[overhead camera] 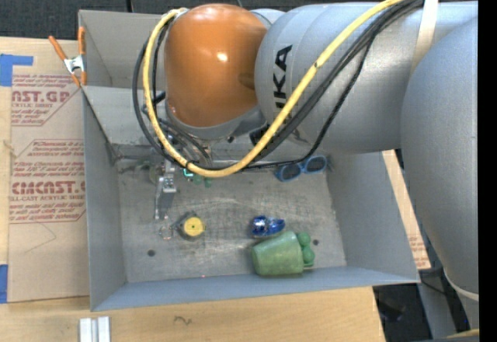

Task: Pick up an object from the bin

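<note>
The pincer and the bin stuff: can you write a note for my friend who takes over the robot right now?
Pincer: down low over the left part of the bin floor, nothing seen in it.
Things: yellow disc lies closest, just right of the pincer. Blue bit and green lump sit further right, by the lower wall. Blue glasses lie at the back wall under the arm.
Done: nothing picked yet.
Left: grab one thing and lift it out.

This looks like a robotics lab: a big grey KUKA arm [373, 92] strung with yellow and black cables [335, 40] hangs over a plain grey metal bin [101, 200].
</note>
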Tool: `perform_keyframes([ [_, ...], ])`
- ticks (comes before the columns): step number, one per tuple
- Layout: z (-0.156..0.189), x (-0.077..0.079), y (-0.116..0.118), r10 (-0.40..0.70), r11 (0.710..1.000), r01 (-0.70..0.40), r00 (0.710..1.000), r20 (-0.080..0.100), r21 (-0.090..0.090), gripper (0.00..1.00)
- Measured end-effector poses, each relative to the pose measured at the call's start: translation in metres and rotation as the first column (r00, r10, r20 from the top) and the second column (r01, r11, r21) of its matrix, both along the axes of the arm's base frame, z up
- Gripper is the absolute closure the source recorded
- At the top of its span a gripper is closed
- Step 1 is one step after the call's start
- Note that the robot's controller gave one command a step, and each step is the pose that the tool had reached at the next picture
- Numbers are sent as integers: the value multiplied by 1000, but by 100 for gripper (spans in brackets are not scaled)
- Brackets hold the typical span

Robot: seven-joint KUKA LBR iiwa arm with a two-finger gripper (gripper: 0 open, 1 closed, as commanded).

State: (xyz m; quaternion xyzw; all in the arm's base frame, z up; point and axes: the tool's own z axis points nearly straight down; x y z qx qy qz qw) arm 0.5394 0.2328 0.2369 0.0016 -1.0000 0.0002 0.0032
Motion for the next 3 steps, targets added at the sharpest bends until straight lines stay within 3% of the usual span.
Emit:
perform_keyframes([
  [1,-167,11,-67,-46,999,46,999,13,5,0],
  [2,-163,9,-64,-40,999,40,999,4,4,100],
  [3,-35,-8,-48,-36,999,35,999,14,4,100],
])
